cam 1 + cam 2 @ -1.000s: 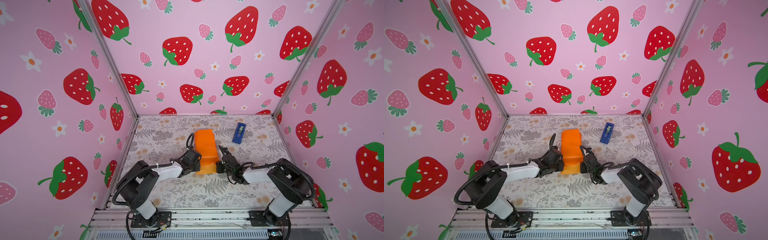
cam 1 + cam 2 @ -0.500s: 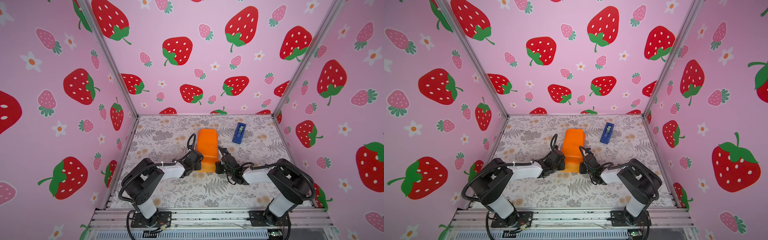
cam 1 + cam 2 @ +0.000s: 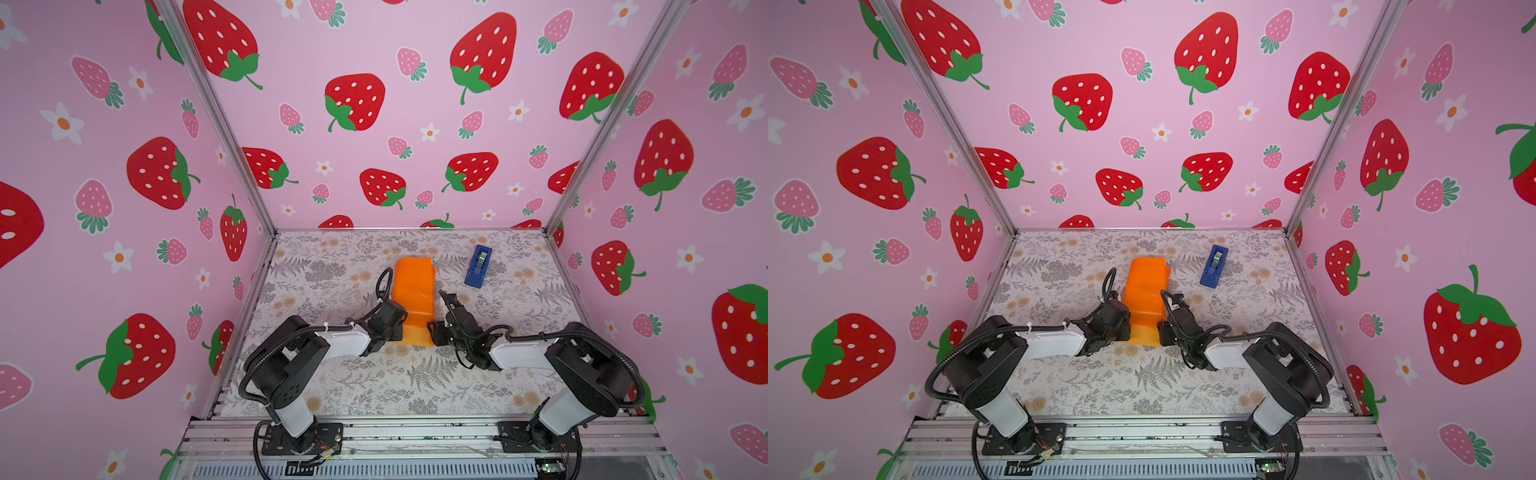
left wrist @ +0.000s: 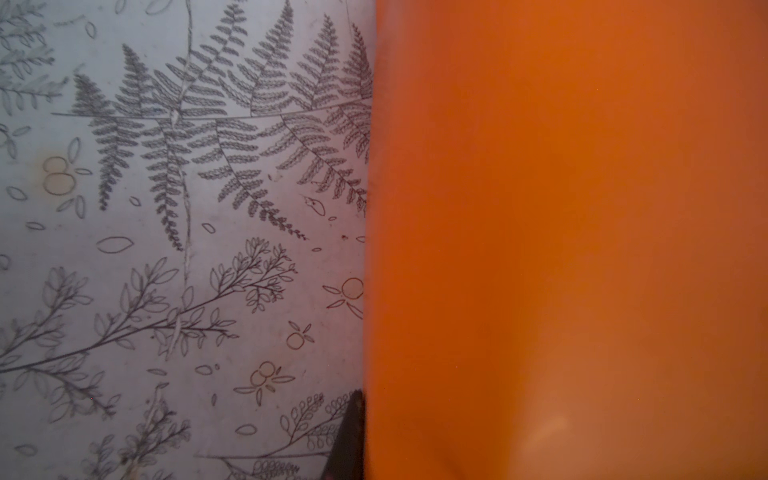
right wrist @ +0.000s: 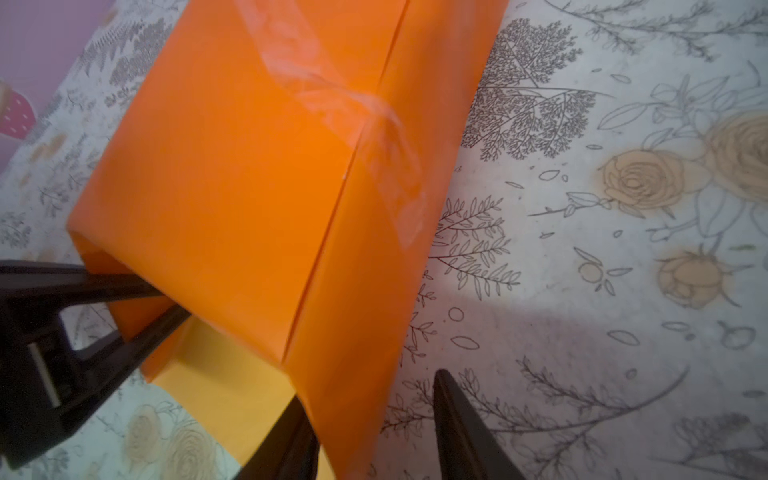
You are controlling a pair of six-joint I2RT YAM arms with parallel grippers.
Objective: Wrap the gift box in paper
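The orange paper (image 3: 414, 291) sleeves the gift box, which is hidden inside it, at the middle of the table (image 3: 374, 386); its near end gapes open. The left gripper (image 5: 176, 301) is clamped on the near-left side flap, while the right gripper (image 5: 370, 388) straddles the opposite wall, jaws apart. The right gripper would do best to close low on its flap and crease it inward against the box end, without dragging the parcel.
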